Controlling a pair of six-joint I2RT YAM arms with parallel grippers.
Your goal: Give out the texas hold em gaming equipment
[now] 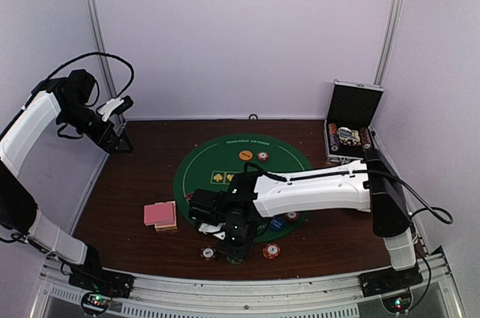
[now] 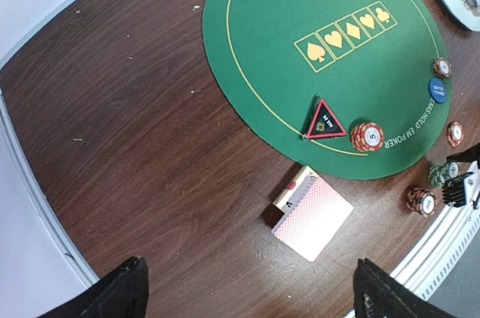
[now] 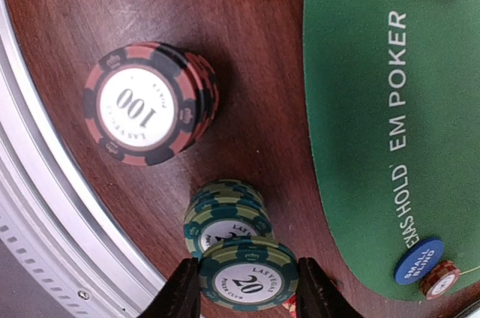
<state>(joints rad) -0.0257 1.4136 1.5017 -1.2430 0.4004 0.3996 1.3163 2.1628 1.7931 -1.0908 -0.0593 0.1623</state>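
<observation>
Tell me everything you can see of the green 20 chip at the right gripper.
The green 20 chip is round, dark green with pale edge stripes and a white centre reading "20" and "Las Vegas". Face toward the wrist camera, it sits in the right gripper, whose jaws touch opposite edges. It overlaps a second green stack over the wooden table.

The right arm (image 1: 315,187) is reaching leftward across the green mat (image 1: 217,154), the right pincer (image 1: 231,247) hanging low at the near edge of the desk (image 1: 127,183), between a dark striped chip (image 1: 208,253) on its left and a red striped chip (image 1: 271,250) on its right. A pink-backed card stack (image 1: 160,214) is lying left of the mat, and a blue disc (image 1: 277,223) is sitting at the mat's near right rim. The left arm (image 1: 30,127) is holding the left pincer (image 1: 116,140) raised at far left, while an open case (image 1: 352,119) is standing at far right.
</observation>
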